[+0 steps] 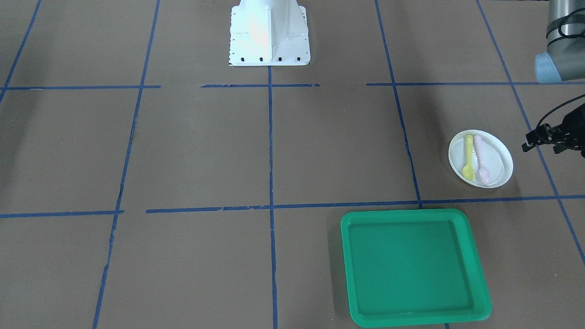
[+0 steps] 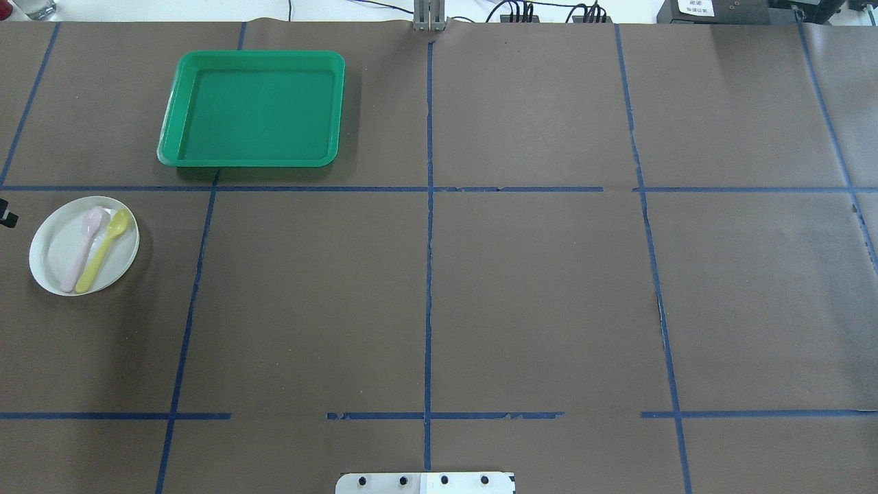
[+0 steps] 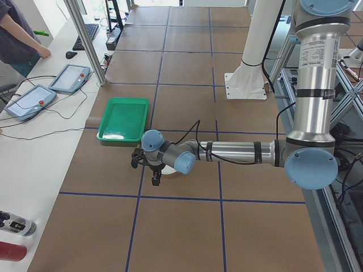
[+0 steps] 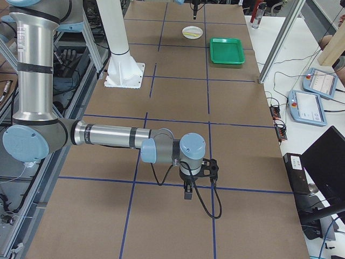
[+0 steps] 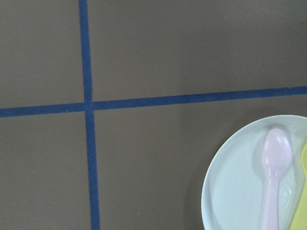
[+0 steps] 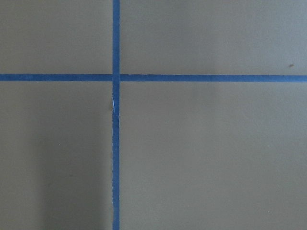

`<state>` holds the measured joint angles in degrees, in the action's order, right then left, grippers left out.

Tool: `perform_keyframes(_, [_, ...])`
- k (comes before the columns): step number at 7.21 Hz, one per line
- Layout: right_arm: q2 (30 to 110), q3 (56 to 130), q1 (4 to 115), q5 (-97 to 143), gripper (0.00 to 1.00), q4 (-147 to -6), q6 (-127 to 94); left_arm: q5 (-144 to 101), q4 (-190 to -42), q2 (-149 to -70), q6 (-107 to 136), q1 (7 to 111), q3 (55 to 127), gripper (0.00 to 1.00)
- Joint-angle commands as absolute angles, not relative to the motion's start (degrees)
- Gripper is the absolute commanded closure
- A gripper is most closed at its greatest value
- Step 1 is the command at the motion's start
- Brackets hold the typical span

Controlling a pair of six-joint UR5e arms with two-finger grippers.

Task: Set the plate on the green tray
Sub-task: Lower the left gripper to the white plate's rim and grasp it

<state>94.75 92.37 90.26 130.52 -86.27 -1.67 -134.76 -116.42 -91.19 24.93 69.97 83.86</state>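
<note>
The small white plate (image 1: 498, 157) lies on the brown table and holds a yellow spoon (image 1: 468, 157) and a pink spoon (image 1: 480, 160). It also shows in the overhead view (image 2: 58, 247) and at the lower right of the left wrist view (image 5: 235, 191). The green tray (image 1: 413, 267) lies empty one grid cell away, apart from the plate. My left gripper (image 1: 532, 141) hangs just beside the plate on its outer side, holding nothing; it is open. My right gripper (image 4: 187, 193) is far off over bare table; it is open too.
Blue tape lines divide the table into cells. The robot's white base (image 1: 269, 34) stands at the middle of the near side. Two teach pendants (image 3: 51, 85) and cables lie on the white bench beyond the tray. An operator (image 3: 17, 34) stands there.
</note>
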Motion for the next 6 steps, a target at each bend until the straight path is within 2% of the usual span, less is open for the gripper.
perform_keyframes(1, [94.75, 92.37, 90.26, 130.52, 0.00, -86.31, -1.67, -134.65, -119.78, -92.20, 25.75, 67.95, 80.09, 0.00])
perform_keyframes(6, [94.75, 92.29, 90.26, 130.52, 0.00, -86.22, -1.67, -134.30, -120.06, -93.34, 28.30, 64.60, 78.31, 0.02])
